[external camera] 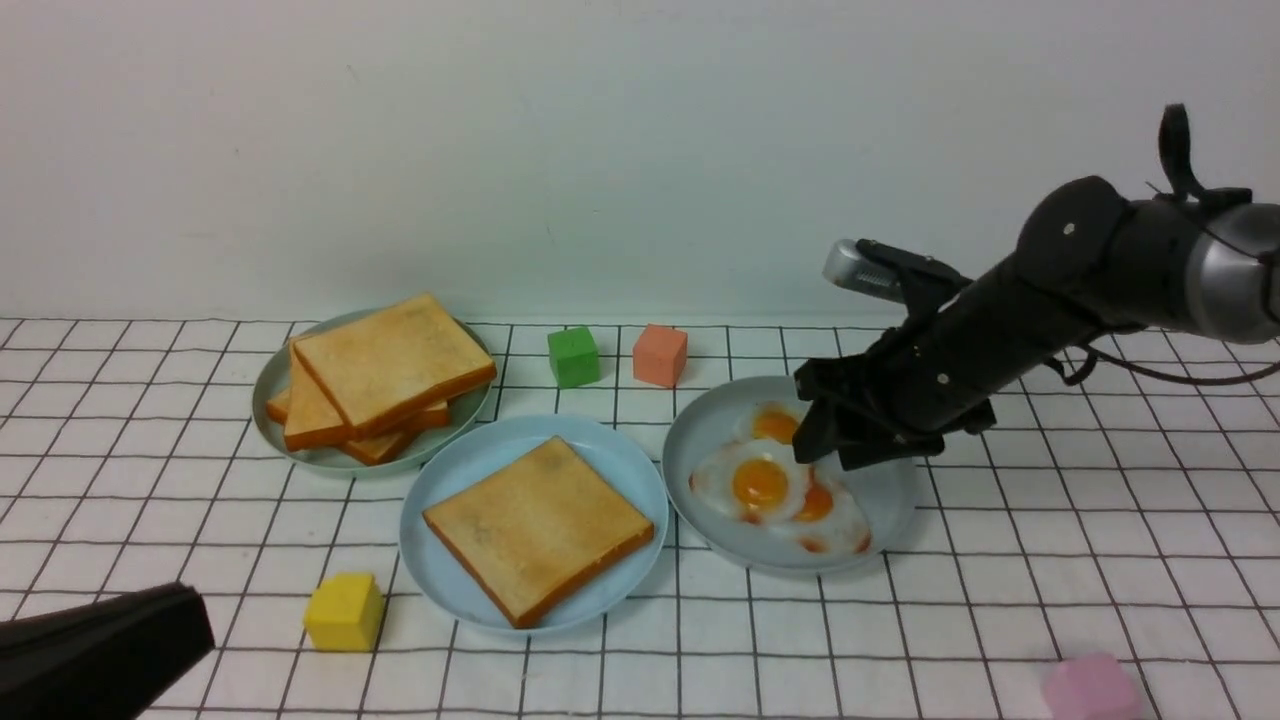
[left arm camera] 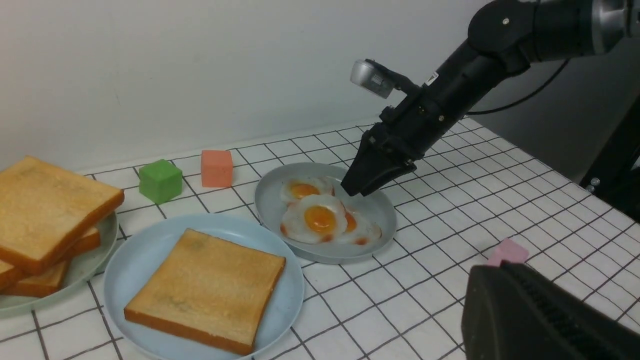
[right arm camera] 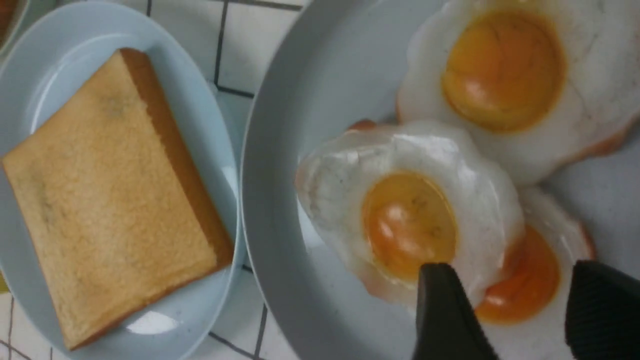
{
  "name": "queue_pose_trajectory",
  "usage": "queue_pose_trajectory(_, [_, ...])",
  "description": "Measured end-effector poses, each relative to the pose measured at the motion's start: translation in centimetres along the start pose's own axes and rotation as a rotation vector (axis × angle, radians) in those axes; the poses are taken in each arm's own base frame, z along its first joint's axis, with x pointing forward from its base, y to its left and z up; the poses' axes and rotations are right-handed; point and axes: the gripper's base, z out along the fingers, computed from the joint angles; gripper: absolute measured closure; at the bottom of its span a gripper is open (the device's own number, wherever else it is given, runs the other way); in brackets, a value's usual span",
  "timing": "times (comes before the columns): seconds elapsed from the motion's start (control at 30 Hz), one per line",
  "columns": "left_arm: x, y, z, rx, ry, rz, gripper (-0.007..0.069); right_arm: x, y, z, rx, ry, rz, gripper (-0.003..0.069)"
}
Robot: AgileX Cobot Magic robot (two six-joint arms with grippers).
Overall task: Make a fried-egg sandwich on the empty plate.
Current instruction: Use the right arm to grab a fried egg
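Observation:
The pale sky-blue plate [external camera: 430, 500] sits mid-table with one golden toast slice [external camera: 538, 525] lying on it, bare on top. No sandwich of two slices with egg is in view. Right of it, a grey-green plate [external camera: 890, 500] holds three overlapping fried eggs; the top egg [external camera: 760, 482] shows in the right wrist view [right arm camera: 405, 220]. My right gripper [external camera: 825, 450] is open, low over the eggs. In the right wrist view [right arm camera: 515, 272] its fingers straddle the lower egg's yolk beside the top egg's edge. My left gripper [left arm camera: 482, 272] is shut and empty, at the front left.
A grey-green plate [external camera: 280, 380] at the back left holds a stack of spare toast slices [external camera: 390, 365]. A green cube [external camera: 573, 356] and a salmon cube [external camera: 659, 354] stand behind the plates. A yellow cube [external camera: 343, 611] is front left, a pink cube [external camera: 1090, 688] front right.

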Motion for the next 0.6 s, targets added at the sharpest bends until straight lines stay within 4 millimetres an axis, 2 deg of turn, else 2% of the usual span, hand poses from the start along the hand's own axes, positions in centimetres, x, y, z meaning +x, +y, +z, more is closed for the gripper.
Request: queue_pose_trajectory(0.6, [-0.3, -0.1, 0.3, 0.006, -0.025, -0.018, 0.0638, -0.6, -0.6, 2.3, -0.051, -0.04, 0.068, 0.0302])
